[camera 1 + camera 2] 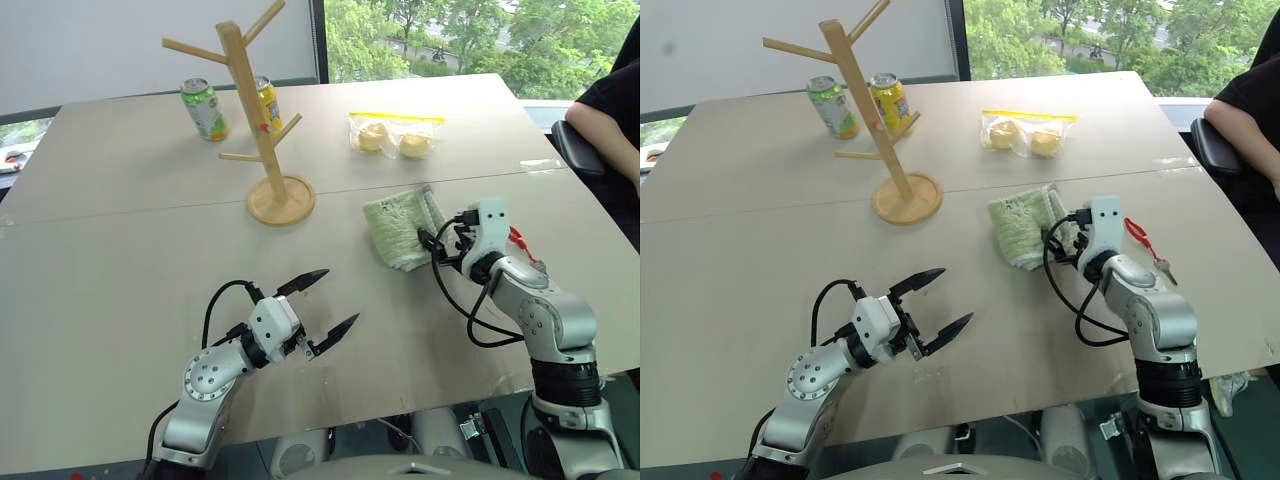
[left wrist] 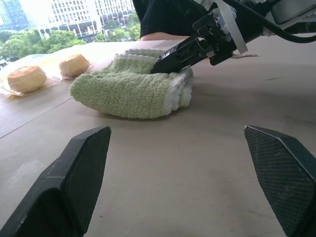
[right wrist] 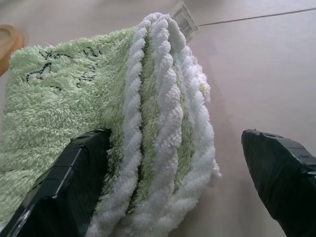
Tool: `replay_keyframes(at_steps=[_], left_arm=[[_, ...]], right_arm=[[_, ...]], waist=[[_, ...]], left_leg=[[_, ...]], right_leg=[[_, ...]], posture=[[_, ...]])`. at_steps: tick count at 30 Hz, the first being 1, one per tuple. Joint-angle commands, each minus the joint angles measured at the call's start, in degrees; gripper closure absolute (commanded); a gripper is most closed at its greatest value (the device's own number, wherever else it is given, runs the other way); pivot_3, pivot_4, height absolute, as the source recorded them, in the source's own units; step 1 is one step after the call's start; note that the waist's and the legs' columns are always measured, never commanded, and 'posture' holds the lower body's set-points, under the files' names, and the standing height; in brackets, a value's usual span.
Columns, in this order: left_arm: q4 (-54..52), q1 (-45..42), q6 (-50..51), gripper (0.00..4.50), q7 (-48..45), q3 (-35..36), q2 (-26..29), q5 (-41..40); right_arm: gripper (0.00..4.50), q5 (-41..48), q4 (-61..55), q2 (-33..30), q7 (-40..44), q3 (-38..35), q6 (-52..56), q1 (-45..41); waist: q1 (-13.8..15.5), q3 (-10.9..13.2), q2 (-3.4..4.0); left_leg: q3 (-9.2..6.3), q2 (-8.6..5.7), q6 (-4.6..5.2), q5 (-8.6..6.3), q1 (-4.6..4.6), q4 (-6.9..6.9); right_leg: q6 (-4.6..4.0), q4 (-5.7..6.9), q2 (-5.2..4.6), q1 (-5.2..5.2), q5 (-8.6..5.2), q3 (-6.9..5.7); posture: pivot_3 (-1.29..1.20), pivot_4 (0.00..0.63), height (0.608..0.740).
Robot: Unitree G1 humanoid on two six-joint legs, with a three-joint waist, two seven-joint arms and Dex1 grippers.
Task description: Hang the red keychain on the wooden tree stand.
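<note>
While the red keychain (image 1: 1143, 241) lies on the tabletop (image 1: 760, 260) just beside the right wrist, on its outer side, the right pincer (image 1: 1053, 236) stands wide apart over the edge of the folded green towel (image 1: 1017, 228), holding nothing. So the keychain sits behind and to the right of those fingers, its long axis running slantwise toward the near right edge. The left pincer (image 1: 938, 301) is wide too, empty, well apart from it. The right arm is clearly nearer. The wooden tree stand (image 1: 880, 130) waits far off to the left.
</note>
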Motion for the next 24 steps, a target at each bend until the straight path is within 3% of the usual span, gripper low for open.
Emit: replay_keyframes(at_steps=[1,12,17,21,22,24], left_arm=[[-3.42,-0.48,0.06,0.01,0.49,-0.22,0.24,-0.09],[-4.97,-1.17,1.87,0.01,1.60,-0.37,0.50,-0.02],[-4.82,-1.30,1.90,0.00,1.91,-0.39,0.38,0.07],[-4.63,-1.36,1.81,0.00,2.10,-0.38,0.21,0.08],[-4.53,-1.37,1.75,0.00,2.18,-0.35,0.15,0.10],[-4.28,-1.44,1.62,0.00,2.29,-0.28,0.06,0.12]], right_arm=[[0.00,3.14,-1.06,1.24,0.21,-2.19,2.94,-1.61],[0.00,4.41,-2.70,1.33,1.24,-0.69,6.87,-1.33],[2.08,4.20,-2.26,1.27,1.38,-1.65,6.13,-1.72],[4.14,3.89,-2.07,1.13,1.70,-1.73,5.02,-2.21],[4.44,3.77,-2.21,1.14,2.03,-2.05,3.56,-2.30],[4.44,4.60,-2.65,1.95,2.42,-4.43,-0.54,-3.10]], waist=[[-0.01,0.00,0.00],[-0.05,0.01,0.01],[-0.05,0.01,0.01],[-0.06,0.01,0.01],[-0.06,0.01,0.02],[-0.06,0.02,0.03]], left_leg=[[0.00,0.01,0.00,0.00,0.00,0.00],[0.00,0.02,0.00,0.00,0.00,-0.05],[0.00,0.02,0.00,0.00,0.00,-0.05],[0.00,0.03,0.00,0.00,0.00,-0.05],[0.00,0.03,0.00,0.00,0.00,-0.05],[0.00,0.03,0.00,0.00,-0.01,-0.06]], right_leg=[[0.00,0.00,0.00,0.00,0.00,0.00],[0.00,-0.01,0.00,-0.02,0.00,0.00],[0.00,-0.02,0.00,-0.02,0.00,0.00],[0.00,-0.02,0.00,-0.03,0.00,0.00],[0.00,-0.02,0.00,-0.03,0.00,0.00],[0.00,-0.03,0.00,-0.03,0.00,0.00]], posture=[[0.00,0.150,0.740],[0.00,0.150,0.740],[0.00,0.150,0.740],[0.00,0.150,0.740],[0.00,0.150,0.740],[0.00,0.150,0.740]])
